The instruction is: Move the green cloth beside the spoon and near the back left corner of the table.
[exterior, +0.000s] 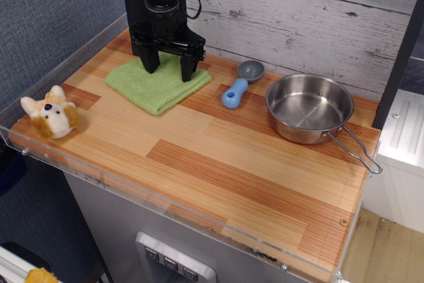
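Note:
The green cloth lies flat on the table near its back left corner, just left of the spoon. The spoon has a light-blue handle and a grey bowl pointing toward the back wall. My black gripper stands upright over the cloth's back part. Its two fingers are spread apart, with their tips on or just above the cloth. I cannot tell whether the tips touch it.
A steel pan with a wire handle sits at the back right. A small plush toy lies at the left edge. A clear acrylic rim bounds the table, and a plank wall stands behind it.

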You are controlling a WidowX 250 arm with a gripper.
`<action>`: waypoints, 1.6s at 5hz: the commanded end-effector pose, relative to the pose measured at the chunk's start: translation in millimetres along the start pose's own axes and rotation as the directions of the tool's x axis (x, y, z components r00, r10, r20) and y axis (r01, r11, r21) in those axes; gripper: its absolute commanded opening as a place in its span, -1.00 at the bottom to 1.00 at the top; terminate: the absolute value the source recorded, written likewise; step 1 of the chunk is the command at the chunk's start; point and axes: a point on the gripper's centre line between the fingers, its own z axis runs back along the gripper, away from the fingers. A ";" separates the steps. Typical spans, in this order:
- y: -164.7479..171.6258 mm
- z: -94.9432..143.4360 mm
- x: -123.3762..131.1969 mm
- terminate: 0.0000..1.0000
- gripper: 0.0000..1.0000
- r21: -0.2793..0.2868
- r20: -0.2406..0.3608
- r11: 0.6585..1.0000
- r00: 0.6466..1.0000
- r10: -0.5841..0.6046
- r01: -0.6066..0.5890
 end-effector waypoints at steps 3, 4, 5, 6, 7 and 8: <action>-2.3 116.7 30.9 -1.00 1.00 -0.039 0.238 0.999 0.971 0.037 -0.029; -6.2 138.1 23.2 -1.00 1.00 -0.053 0.260 0.998 0.965 0.036 -0.023; -12.0 159.8 11.2 -1.00 1.00 -0.085 0.272 0.996 0.962 0.039 -0.016; -19.1 174.3 -3.9 -1.00 1.00 -0.102 0.260 0.995 0.965 0.032 -0.006; -19.1 174.3 -3.9 -1.00 1.00 -0.102 0.260 0.995 0.965 0.032 -0.006; -19.1 174.3 -3.9 -1.00 1.00 -0.102 0.260 0.995 0.965 0.032 -0.006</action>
